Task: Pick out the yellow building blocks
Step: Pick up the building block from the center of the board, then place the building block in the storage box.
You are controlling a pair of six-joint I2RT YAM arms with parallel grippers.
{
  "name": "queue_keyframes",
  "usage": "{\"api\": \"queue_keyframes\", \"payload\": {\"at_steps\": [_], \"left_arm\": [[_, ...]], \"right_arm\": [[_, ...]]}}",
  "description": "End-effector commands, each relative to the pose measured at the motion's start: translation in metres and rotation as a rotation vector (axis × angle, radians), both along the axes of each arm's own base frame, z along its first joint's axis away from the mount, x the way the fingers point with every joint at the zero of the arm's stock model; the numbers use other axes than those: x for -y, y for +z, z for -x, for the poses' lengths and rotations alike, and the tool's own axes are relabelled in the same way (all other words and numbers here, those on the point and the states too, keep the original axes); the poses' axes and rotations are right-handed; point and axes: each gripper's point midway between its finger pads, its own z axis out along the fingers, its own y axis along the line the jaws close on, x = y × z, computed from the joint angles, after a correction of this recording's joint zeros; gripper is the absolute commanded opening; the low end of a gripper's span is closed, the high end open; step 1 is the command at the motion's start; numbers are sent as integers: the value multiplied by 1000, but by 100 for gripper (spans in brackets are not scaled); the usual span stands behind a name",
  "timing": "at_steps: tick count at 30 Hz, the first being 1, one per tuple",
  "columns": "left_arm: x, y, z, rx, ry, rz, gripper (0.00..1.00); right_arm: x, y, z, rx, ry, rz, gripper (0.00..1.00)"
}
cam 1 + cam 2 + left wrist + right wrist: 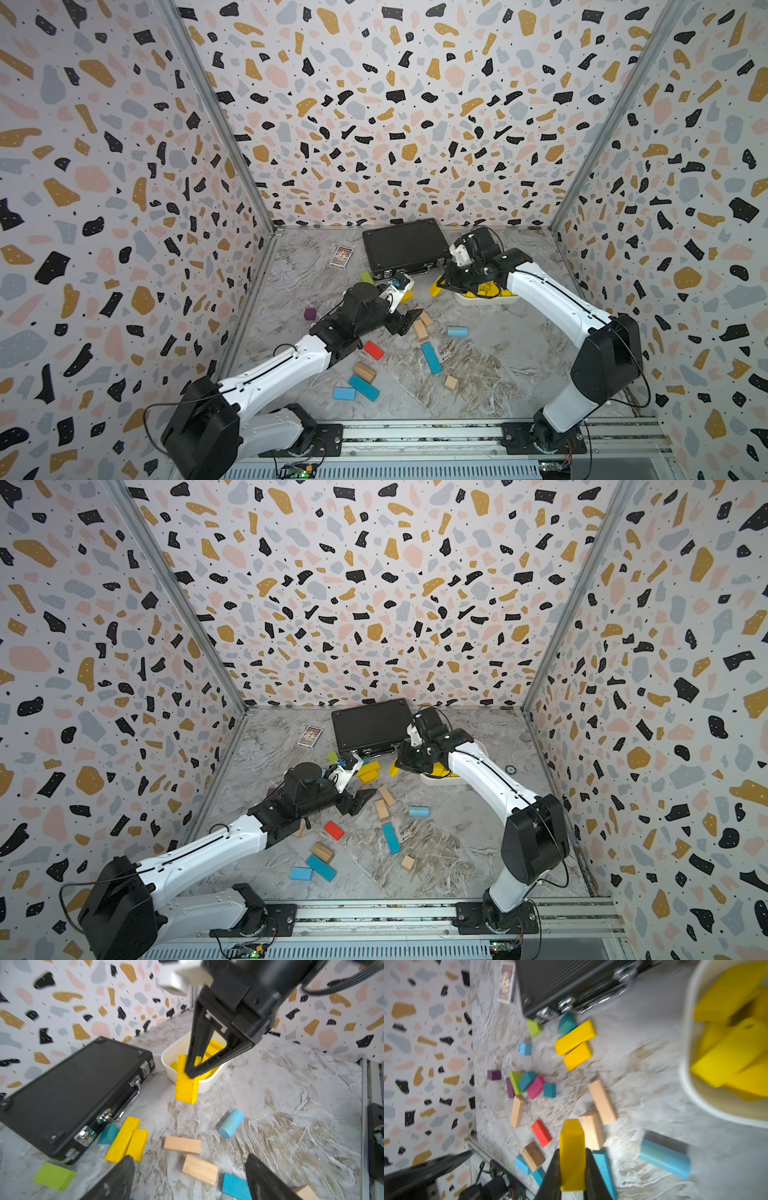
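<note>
Black case [79, 1088]; lime-green block [54, 1176]; tan blocks [182, 1145]; light-blue cylinder [231, 1124]. White tub [166, 1057] holds yellow blocks [733, 1053]. Two yellow bars [122, 1140] lie touching beside the case. Right gripper [192, 1074], angled down at the tub's rim, pinches one yellow bar [186, 1086]. Left gripper [188, 1157] is low over the tan blocks, jaws spread, empty.

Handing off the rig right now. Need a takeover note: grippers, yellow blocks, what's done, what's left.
Right gripper: shut on a yellow bar, just outside the white tub, not in it yet.
Left gripper: open, empty, over the table.
Done: a pile of yellow blocks sits in the tub.
Left: drop the held bar in, then fetch the long yellow block and the short yellow block, lying side by side near the black case. No other loose yellow visible.
</note>
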Motion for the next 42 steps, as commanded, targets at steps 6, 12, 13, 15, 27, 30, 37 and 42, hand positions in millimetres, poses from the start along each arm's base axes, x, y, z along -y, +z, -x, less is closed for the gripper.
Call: {"api": "queue_keyframes", "payload": {"at_steps": [6,12,13,15,27,30,37,42], "left_arm": [[-27,44,-32,30,276,221,96],[-44,20,-64,-9,396,105,97],[-50,17,-71,-16,425,89,97],[-56,14,-81,-27,460,69,97],[-46,-12,-106,-110,444,-71,95],[-43,-17,-109,-120,429,-93,95],[-29,-57,-96,-249,267,-261,91],[-28,-96,-85,-453,228,-388,85]], "right_arm": [[139,-36,-40,-64,-287,331,0],[151,-56,-49,-152,-266,392,0],[151,-58,-49,-164,-262,399,0],[154,-63,-47,-180,-258,418,0],[157,-71,-64,-200,-228,442,29],[159,-58,-65,-167,-234,447,41],[167,-22,-40,-83,-274,436,46],[177,-6,-10,-34,-318,436,45]]}}
